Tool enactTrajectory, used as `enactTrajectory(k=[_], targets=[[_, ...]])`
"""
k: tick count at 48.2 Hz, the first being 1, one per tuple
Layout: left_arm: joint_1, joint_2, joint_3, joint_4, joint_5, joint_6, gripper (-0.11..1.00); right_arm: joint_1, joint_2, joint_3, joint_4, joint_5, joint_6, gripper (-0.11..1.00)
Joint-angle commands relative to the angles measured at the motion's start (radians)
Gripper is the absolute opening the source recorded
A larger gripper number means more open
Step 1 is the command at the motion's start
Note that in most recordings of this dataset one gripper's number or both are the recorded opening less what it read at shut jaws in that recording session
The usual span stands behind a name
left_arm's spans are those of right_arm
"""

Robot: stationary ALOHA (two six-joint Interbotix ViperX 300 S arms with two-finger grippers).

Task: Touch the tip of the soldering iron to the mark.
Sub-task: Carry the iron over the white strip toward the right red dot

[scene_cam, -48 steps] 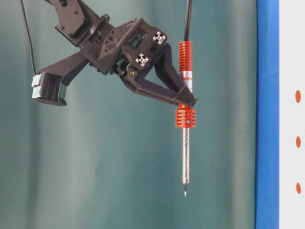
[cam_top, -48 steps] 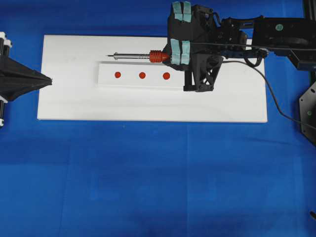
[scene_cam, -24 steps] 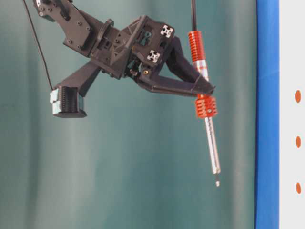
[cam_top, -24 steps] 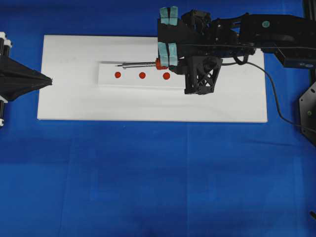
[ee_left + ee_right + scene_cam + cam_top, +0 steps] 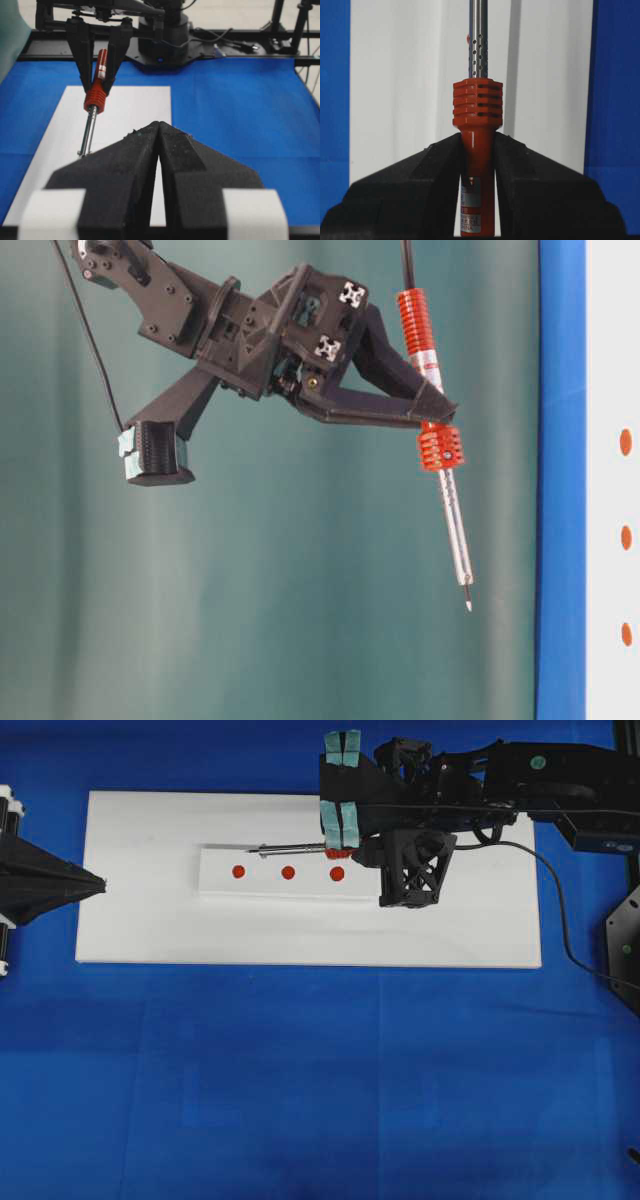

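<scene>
Blue cloth [image 5: 300,1070] underlies a white board [image 5: 150,920], where the right gripper [image 5: 478,150] clamps the soldering iron [image 5: 441,455], tip tilted above three red marks [image 5: 288,873]; the left gripper [image 5: 159,145] rests closed, apart.

Blue table surface [image 5: 300,1100]. White board [image 5: 140,930] lies flat on far half. Raised white strip [image 5: 215,885] on board, bearing three red marks [image 5: 288,873] in a row.

On the table [image 5: 300,1070] lies a board [image 5: 140,920]; a strip [image 5: 215,885] sits on it, its marks [image 5: 288,873] running nine to three o'clock.
</scene>
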Motion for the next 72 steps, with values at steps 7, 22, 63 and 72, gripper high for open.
enactTrajectory(k=[7,22,63,72], targets=[[0.0,0.008,-0.009,0.002,-0.005,0.002,0.0,-0.003,-0.014,-0.025,-0.002,-0.002,0.003,0.06],[0.0,0.008,-0.009,0.002,-0.005,0.002,0.0,-0.003,-0.014,-0.025,-0.002,-0.002,0.003,0.06],[0.0,0.003,-0.011,0.002,-0.005,0.003,0.0,-0.011,0.043,-0.025,-0.002,-0.008,0.003,0.06],[0.0,0.005,-0.009,0.002,-0.005,0.003,0.0,-0.02,0.095,-0.026,-0.002,-0.041,0.005,0.06]])
